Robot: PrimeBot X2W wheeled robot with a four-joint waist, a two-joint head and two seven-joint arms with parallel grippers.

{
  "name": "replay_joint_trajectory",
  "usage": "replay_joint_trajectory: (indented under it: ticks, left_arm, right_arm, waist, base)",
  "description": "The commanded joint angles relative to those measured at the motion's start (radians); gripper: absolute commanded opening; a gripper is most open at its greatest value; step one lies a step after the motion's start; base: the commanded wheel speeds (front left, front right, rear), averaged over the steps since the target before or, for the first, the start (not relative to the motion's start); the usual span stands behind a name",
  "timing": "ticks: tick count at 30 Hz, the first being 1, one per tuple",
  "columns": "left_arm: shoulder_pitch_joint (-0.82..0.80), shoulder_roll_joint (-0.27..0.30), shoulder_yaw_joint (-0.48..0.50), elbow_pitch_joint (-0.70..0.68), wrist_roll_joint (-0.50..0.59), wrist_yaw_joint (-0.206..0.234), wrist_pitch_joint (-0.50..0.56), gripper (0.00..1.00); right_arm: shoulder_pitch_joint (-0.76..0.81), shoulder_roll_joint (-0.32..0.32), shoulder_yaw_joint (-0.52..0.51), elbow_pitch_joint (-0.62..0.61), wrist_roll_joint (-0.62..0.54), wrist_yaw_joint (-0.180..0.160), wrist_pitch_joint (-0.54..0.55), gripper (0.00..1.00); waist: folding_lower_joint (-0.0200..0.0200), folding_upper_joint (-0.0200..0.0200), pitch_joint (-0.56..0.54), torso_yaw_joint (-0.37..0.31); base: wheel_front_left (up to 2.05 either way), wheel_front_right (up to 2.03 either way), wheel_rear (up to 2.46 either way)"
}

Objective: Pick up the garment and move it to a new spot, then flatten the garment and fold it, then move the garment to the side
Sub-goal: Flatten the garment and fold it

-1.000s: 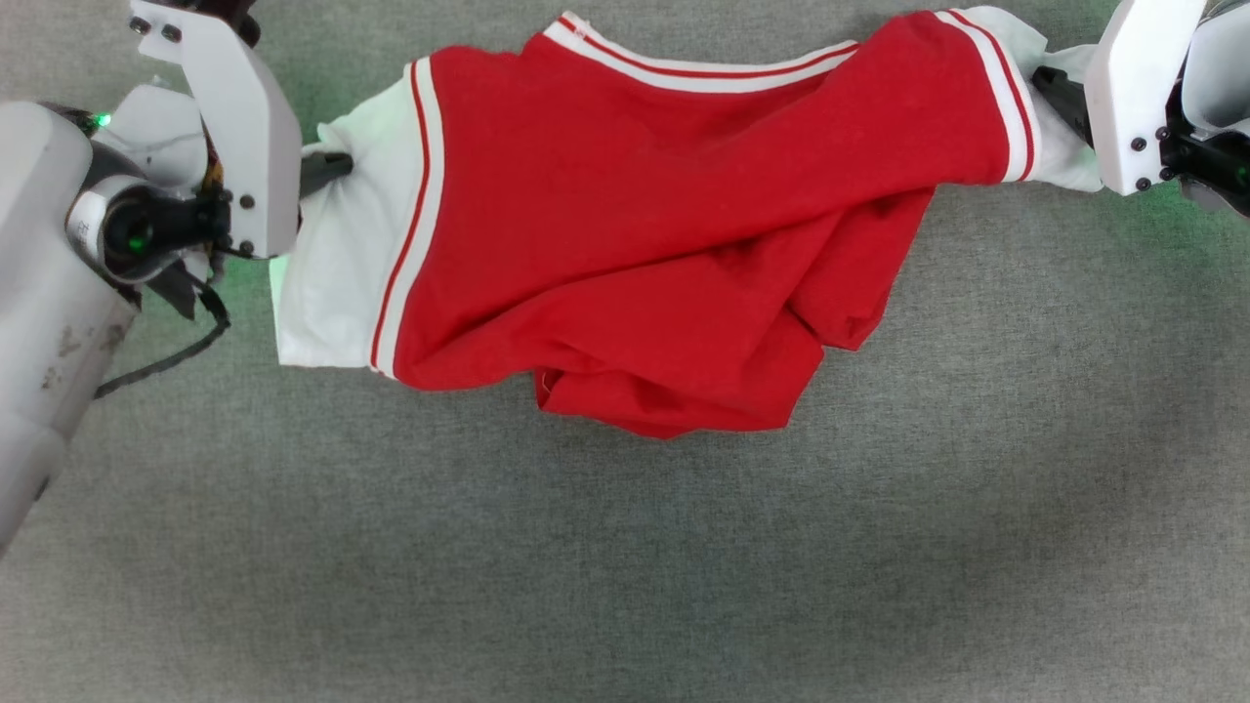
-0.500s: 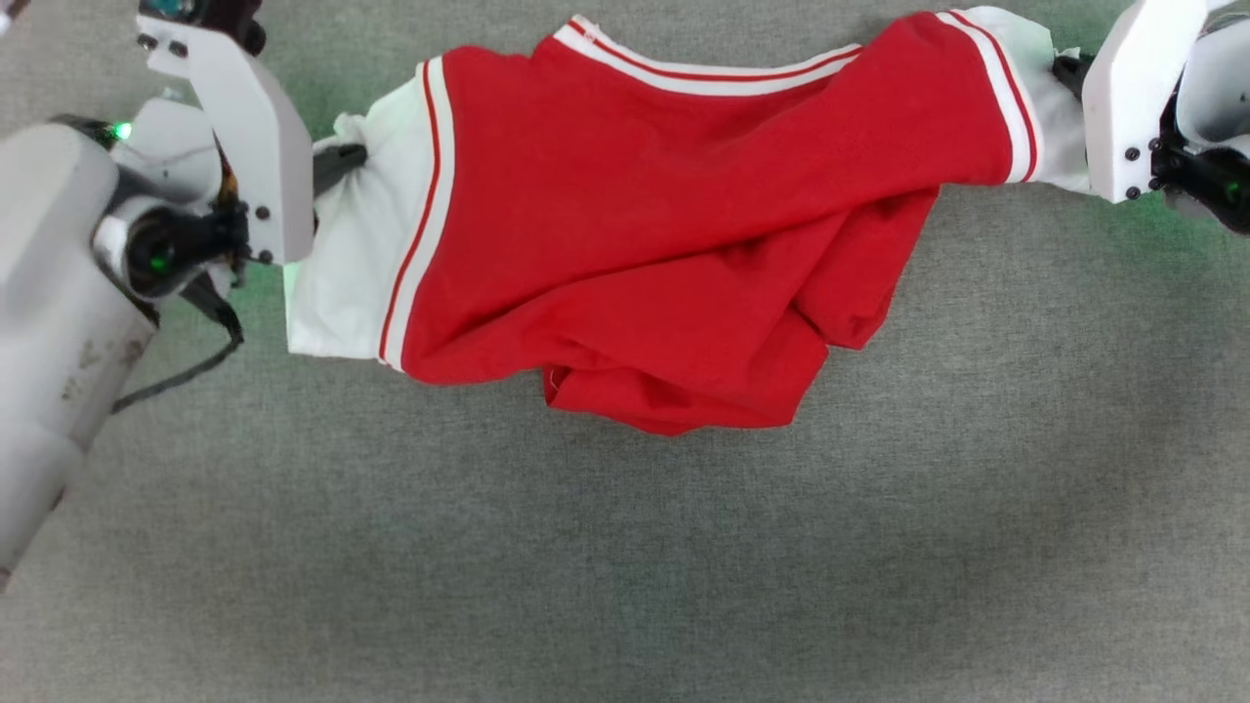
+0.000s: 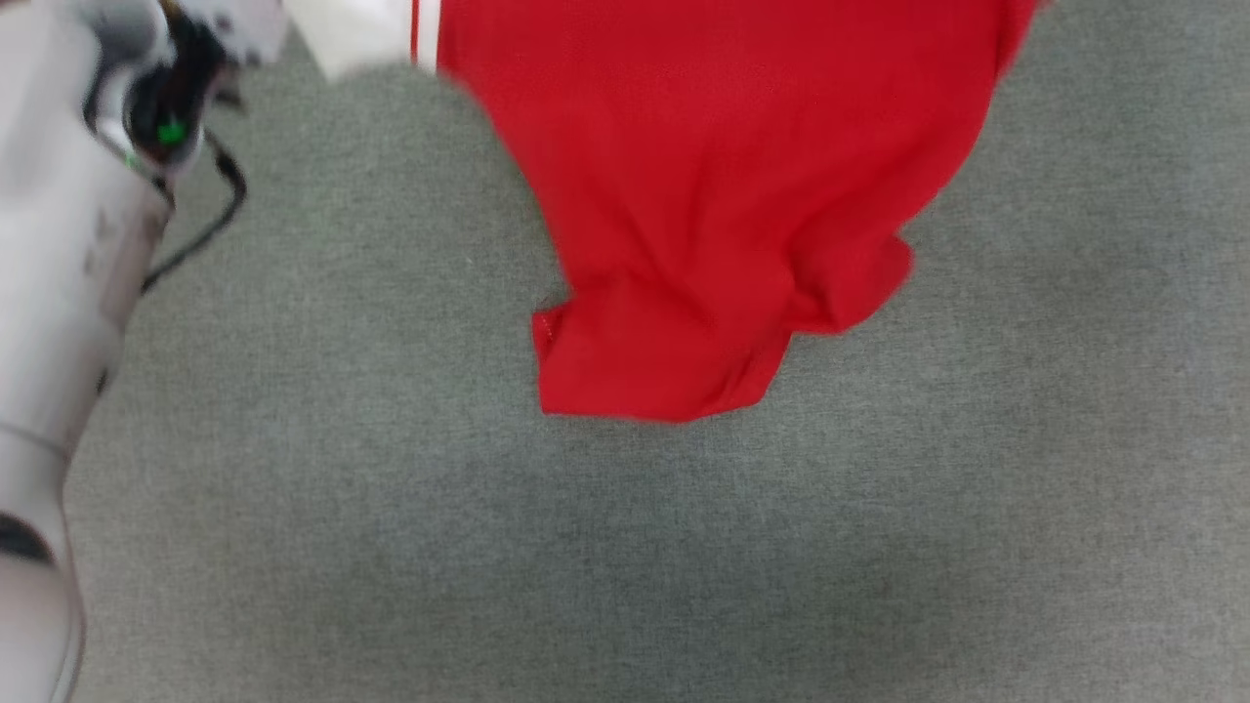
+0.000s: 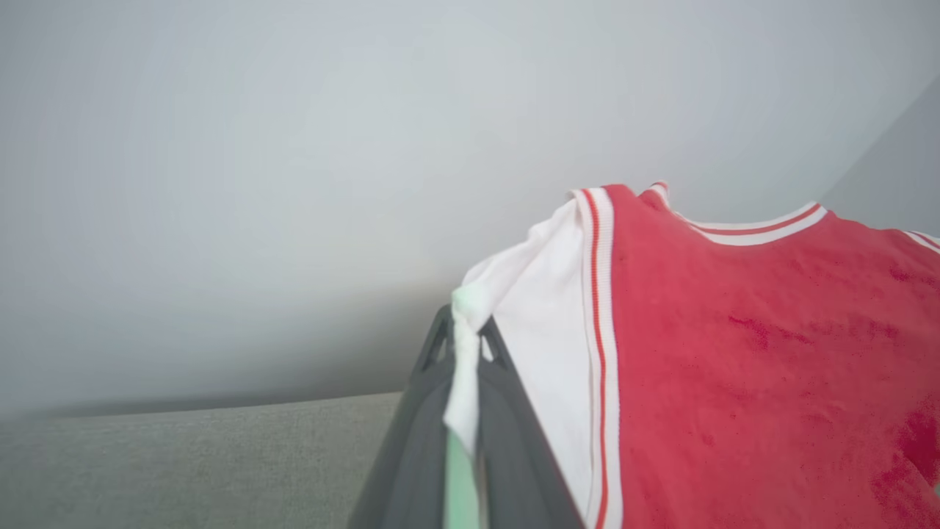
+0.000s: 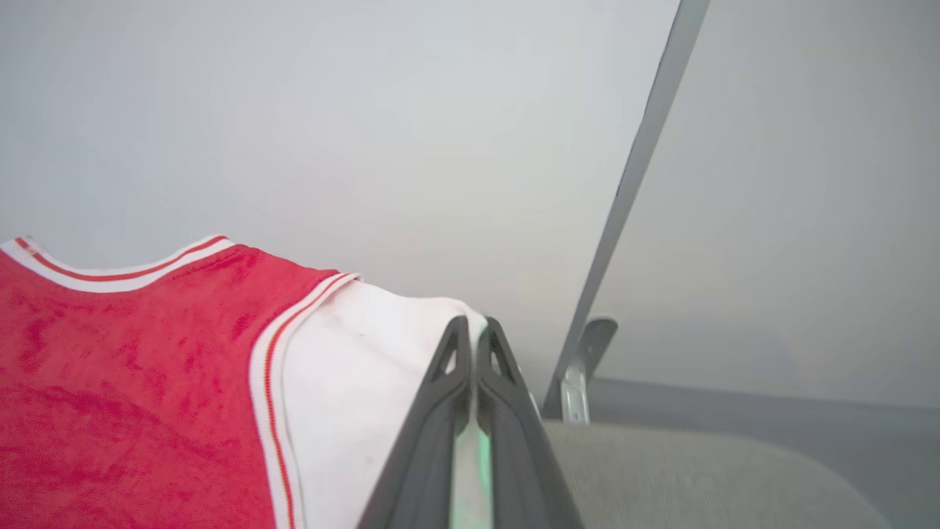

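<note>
Grey fabric-covered surface [image 3: 879, 547] took up most of the head view. A pale wall [image 4: 257, 147] rose behind its far edge in both wrist views. The garment [image 3: 713, 195] was held up, stretched between the two grippers. Its red body hung toward the middle of the surface, with the hem bunched at the lowest point. Couldn't tell if the hem touched the surface, as the head view was blurred. The pale left forearm [image 3: 49, 322] ran down the left side of the head view. The left gripper [image 4: 465, 327] was clamped on a white sleeve [image 4: 543, 345], a fold of cloth pinched between its dark fingers [image 4: 418, 441]. The right gripper [image 5: 474, 327] was closed on the opposite sleeve, fingers pressed together with cloth between them. The red-striped neck trim [image 4: 756, 231] sat along the garment's top edge. A grey metal strut [image 5: 631, 184] with a small bracket [image 5: 580, 367] stood past the surface's far edge. A dark cable [image 3: 220, 210] looped off the forearm.
</note>
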Motion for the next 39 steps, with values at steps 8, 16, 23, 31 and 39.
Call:
replay_joint_trajectory:
  ticks: [8, 16, 23, 31, 39]
  left_arm:
    - [-0.269, -0.066, 0.102, 0.142, 0.009, 0.053, -0.18, 0.0]
    - [-0.439, -0.041, 0.281, 0.103, 0.104, 0.071, -0.2, 0.0]
    - [-0.3, -0.088, 0.437, 0.053, 0.178, -0.001, -0.199, 0.0]
    - [0.007, -0.093, 0.43, -0.083, 0.054, -0.023, -0.199, 0.0]
    - [0.346, -0.014, 0.385, -0.356, -0.118, -0.023, -0.198, 0.0]
  right_arm:
    - [-0.245, 0.038, -0.132, 0.067, 0.027, -0.001, -0.149, 0.0]
    - [-0.397, 0.046, -0.211, 0.077, 0.008, -0.001, -0.21, 0.0]
    - [-0.317, 0.038, -0.235, 0.023, -0.022, -0.001, -0.214, 0.0]
    - [-0.036, -0.013, -0.184, -0.118, 0.026, -0.001, -0.204, 0.0]
    - [0.253, -0.102, -0.144, -0.305, 0.127, -0.001, -0.18, 0.0]
  waist:
    - [0.0, -0.0001, 0.043, 0.01]
    - [0.0, -0.0001, 0.058, 0.008]
    - [0.0, -0.0001, 0.024, 0.022]
    - [0.0, -0.0001, -0.05, 0.014]
    - [0.0, -0.0001, -0.115, -0.003]
  base:
    - [0.0, 0.0, 0.0]
    - [0.0, 0.0, 0.0]
    - [0.0, 0.0, 0.0]
    - [0.0, 0.0, 0.0]
    - [0.0, 0.0, 0.0]
